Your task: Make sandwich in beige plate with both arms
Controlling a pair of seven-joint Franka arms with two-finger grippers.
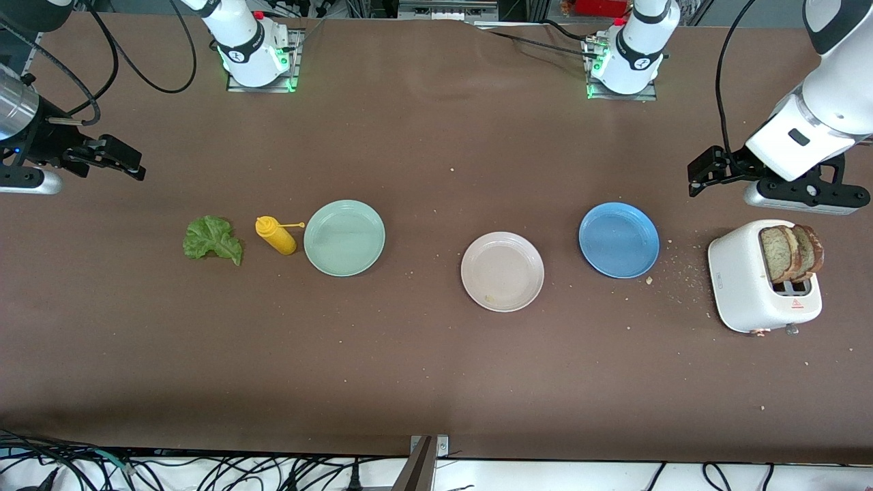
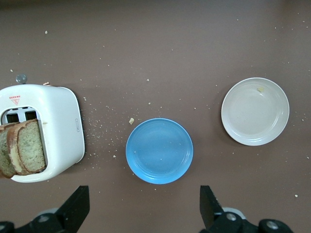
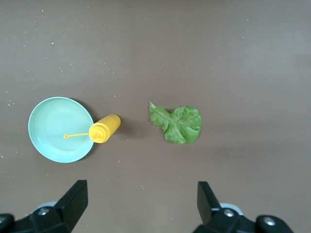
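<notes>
The left gripper [image 2: 141, 211] hangs with its two black fingers [image 2: 77, 208] spread wide and empty, up in the air over bare brown table [image 1: 423, 361] at the left arm's end, close above the white two-slot toaster [image 1: 747, 286]; the right gripper [image 3: 138, 208] hangs the same way at the right arm's end, its black fingers [image 3: 73, 201] parted with nothing between them, over bare table near the ruffled green lettuce leaf [image 1: 211, 239]. Two slices of brown wholegrain bread [image 1: 790, 252] with darker crusts stand upright together in one slot of the toaster, leaning a little, and crumbs lie scattered on the table between the toaster and the round blue plate [image 1: 618, 239]. Beside the blue plate, toward the middle of the table and slightly nearer the front camera, sits the round pale pinkish-beige plate [image 1: 502, 271], holding only a small yellowish speck near its rim. Farther toward the right arm's end lies the round mint-green plate [image 1: 344, 237], bare, and just beside it the yellow plastic squeeze bottle [image 1: 275, 235] lies on its side, its thin nozzle pointing over the green plate's rim. The lettuce leaf lies flat on the table just past the bottle, apart from it. Both white arms wait at their ends of the table
</notes>
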